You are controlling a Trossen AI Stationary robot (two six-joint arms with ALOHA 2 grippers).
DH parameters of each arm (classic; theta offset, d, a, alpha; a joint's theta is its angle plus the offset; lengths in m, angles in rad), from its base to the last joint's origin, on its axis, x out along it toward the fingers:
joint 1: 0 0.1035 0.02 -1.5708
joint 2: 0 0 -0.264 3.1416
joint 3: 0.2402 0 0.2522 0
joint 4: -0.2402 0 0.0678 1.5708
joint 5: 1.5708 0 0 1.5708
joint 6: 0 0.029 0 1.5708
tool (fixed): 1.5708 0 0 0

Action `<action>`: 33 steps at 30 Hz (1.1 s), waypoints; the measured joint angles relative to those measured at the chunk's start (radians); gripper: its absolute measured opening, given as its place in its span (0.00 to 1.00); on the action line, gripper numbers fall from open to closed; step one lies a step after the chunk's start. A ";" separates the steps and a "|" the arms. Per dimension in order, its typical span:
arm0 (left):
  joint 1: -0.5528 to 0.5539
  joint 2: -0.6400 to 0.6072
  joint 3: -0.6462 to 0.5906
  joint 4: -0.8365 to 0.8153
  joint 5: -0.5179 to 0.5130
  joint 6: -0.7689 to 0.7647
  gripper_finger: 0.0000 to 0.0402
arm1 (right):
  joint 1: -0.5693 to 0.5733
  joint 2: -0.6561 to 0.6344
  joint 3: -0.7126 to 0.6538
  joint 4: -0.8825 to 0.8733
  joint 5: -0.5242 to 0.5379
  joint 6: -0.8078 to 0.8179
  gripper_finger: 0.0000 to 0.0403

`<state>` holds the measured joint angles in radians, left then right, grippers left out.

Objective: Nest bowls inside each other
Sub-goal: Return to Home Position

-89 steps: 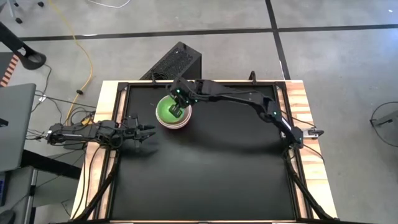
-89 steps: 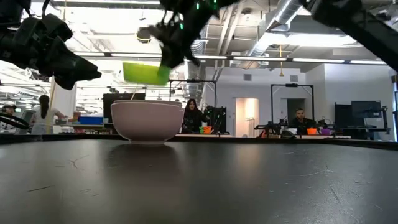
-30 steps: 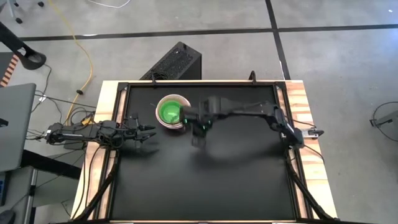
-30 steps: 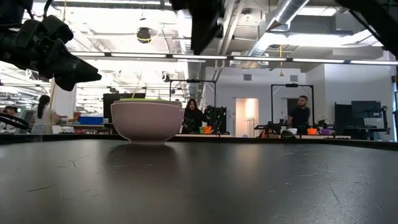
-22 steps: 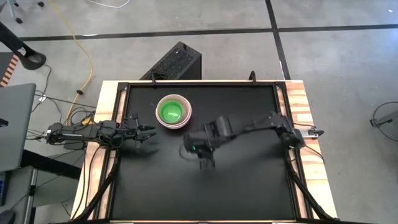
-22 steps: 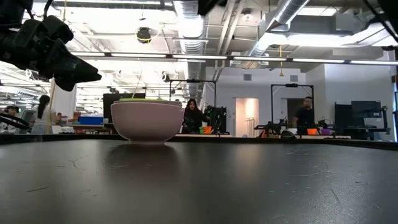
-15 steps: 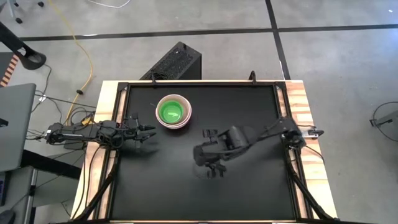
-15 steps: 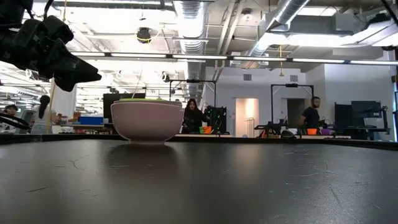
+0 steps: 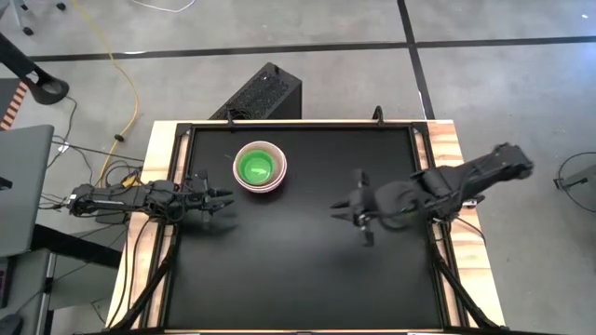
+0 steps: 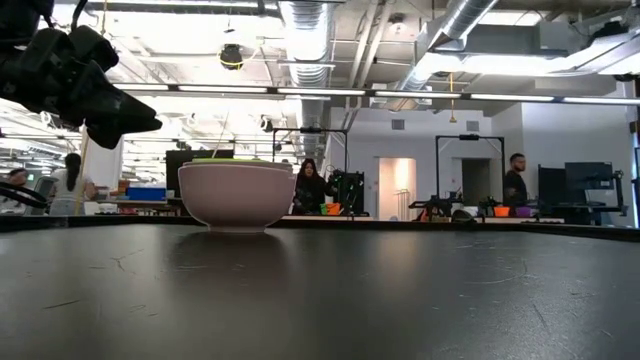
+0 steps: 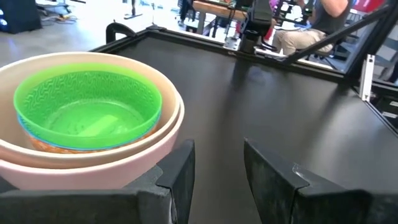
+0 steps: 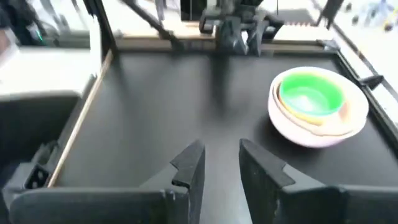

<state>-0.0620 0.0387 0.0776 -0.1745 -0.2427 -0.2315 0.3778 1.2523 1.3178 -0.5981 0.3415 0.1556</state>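
Note:
The bowls [image 9: 260, 167] stand as one nested stack at the table's far left. A green bowl [image 11: 87, 109] sits innermost, inside a cream one, and the pink outer bowl [image 10: 236, 198] rests by its base on the black table. My left gripper [image 11: 217, 165] hovers open just near-left of the stack [image 9: 222, 197], level, with nothing between its fingers. My right gripper [image 9: 341, 210] hangs open over the table's right half, pointing left past the near side of the stack [image 12: 317, 106] from well away; its fingers [image 12: 189, 167] are bare.
Wooden rails [image 9: 158, 167] run along the table's left and right sides, outside a black frame. A black box [image 9: 265, 91] sits on the floor beyond the far edge. People stand in the room behind [image 10: 312, 185]. Bare black tabletop [image 9: 307, 270] spreads across the middle and near side.
My right gripper has drawn away from the bowl stack toward the table's right edge and a little toward the near edge, rising out of the low view, with its arm folding back. The bowl stack has stayed in place with the green bowl inside.

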 joint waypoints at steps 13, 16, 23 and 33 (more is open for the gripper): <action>0.000 0.000 0.000 0.000 -0.006 0.002 0.32 | -0.067 -0.544 -1.088 0.965 -0.056 0.148 0.29; 0.000 0.000 0.000 0.000 -0.006 0.002 0.32 | -0.067 -0.603 -1.206 1.049 -0.055 0.184 0.29; 0.000 0.000 0.000 0.000 -0.007 0.002 0.32 | -0.066 -0.712 -1.310 1.056 -0.055 0.181 0.29; 0.000 0.000 0.000 0.000 -0.007 0.002 0.32 | -0.090 -0.763 -1.310 0.940 -0.046 0.074 0.29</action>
<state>-0.0620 0.0387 0.0776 -0.1745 -0.2499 -0.2291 0.2873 0.4889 0.0074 0.3420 0.2954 0.2298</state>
